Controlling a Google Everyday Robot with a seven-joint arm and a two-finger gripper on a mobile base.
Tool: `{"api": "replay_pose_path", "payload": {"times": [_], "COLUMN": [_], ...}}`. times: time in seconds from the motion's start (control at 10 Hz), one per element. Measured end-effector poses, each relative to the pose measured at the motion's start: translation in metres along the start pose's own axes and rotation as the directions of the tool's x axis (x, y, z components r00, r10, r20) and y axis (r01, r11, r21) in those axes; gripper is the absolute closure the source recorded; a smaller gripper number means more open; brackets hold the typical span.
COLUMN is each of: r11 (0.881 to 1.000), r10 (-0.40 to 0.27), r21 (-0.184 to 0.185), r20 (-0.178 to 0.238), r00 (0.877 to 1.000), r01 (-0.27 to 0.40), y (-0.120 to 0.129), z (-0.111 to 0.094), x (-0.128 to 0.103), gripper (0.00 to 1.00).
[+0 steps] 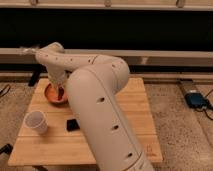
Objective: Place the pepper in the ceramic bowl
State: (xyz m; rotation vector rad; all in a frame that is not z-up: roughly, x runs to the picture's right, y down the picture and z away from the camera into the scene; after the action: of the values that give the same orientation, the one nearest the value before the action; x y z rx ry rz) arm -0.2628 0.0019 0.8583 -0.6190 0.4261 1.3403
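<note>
The orange ceramic bowl (52, 95) with a brownish rim sits at the back left of the wooden table (140, 120). My white arm reaches from the lower right across the table, and the gripper (60, 91) hangs right over the bowl, pointing down into it. The pepper is visible just under the gripper's fingers; the gripper and arm hide only part of the bowl's inside.
A white cup (36, 121) stands at the front left of the table. A flat black phone (73, 124) lies beside the arm near the table's middle. A blue device (196, 99) with a cable lies on the floor at the right. A dark wall panel runs behind the table.
</note>
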Motion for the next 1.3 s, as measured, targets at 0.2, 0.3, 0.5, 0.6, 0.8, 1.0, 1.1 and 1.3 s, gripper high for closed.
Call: {"api": "replay_pose_path", "payload": {"times": [0.2, 0.3, 0.5, 0.6, 0.8, 1.0, 1.1, 1.3], "r11": [1.000, 1.000, 1.000, 1.000, 1.000, 0.999, 0.999, 0.999], "r10": [0.006, 0.011, 0.002, -0.006, -0.021, -0.025, -0.025, -0.028], "r21": [0.002, 0.004, -0.001, -0.009, -0.023, -0.043, -0.044, -0.044], "r20": [0.000, -0.002, -0.007, -0.006, -0.004, 0.008, 0.008, 0.009], "r00": [1.000, 1.000, 1.000, 1.000, 1.000, 1.000, 1.000, 1.000], "r01": [-0.006, -0.011, -0.002, 0.006, 0.021, 0.026, 0.026, 0.029], "y": [-0.002, -0.005, 0.000, 0.000, 0.002, 0.002, 0.003, 0.005], "z": [0.008, 0.013, 0.019, 0.020, 0.020, 0.019, 0.019, 0.019], "x": [-0.017, -0.024, -0.032, -0.035, -0.038, -0.041, -0.041, -0.041], "gripper": [0.50, 0.38, 0.22, 0.20, 0.20, 0.20, 0.20, 0.20]}}
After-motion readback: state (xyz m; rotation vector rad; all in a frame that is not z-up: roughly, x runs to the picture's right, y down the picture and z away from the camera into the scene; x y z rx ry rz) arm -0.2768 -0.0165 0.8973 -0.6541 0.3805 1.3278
